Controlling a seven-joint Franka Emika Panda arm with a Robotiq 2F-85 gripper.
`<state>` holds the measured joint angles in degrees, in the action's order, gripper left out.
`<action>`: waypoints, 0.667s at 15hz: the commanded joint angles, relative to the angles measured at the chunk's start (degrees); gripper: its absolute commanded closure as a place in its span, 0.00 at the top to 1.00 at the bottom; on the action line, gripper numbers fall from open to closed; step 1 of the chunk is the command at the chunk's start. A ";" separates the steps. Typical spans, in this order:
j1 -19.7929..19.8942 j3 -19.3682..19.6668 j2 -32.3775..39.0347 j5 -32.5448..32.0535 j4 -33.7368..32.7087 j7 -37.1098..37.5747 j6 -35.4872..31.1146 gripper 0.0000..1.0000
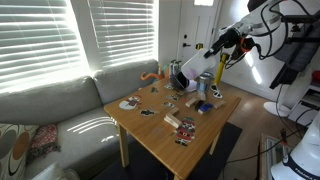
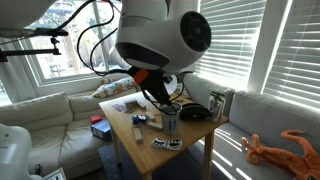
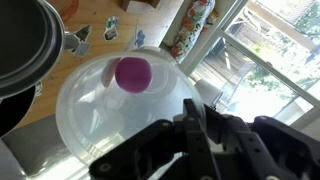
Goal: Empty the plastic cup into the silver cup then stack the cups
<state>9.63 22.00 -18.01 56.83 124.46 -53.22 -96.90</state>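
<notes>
In the wrist view the translucent whitish plastic cup (image 3: pixel 110 110) fills the frame, tipped on its side, with a magenta ball (image 3: pixel 131 72) inside it. My gripper (image 3: pixel 196 118) is shut on the cup's wall. The dark rim of the silver cup (image 3: pixel 25 50) shows at the left, next to the plastic cup's mouth. In an exterior view my gripper (image 1: pixel 207 55) holds the plastic cup (image 1: pixel 188 66) tilted above the table, near the silver cup (image 1: pixel 205 84) and a thin yellow post (image 1: pixel 217 72). In an exterior view the silver cup (image 2: pixel 170 121) stands below the arm.
The wooden table (image 1: pixel 160 140) carries several small items, among them a blue one (image 1: pixel 201 107) and a dark round object (image 2: pixel 192 112). A grey couch (image 1: pixel 60 130) stands beside it, with an orange toy (image 2: pixel 275 148) on a cushion. Windows with blinds lie behind.
</notes>
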 commanded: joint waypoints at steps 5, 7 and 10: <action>3.80 2.04 2.41 7.65 2.24 -8.31 11.02 0.02; 5.01 2.31 3.42 8.40 2.55 -9.13 13.29 0.02; 6.76 2.57 4.58 8.76 2.75 -10.33 15.67 0.02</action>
<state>14.37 24.33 -14.44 63.37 126.85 -61.67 -84.47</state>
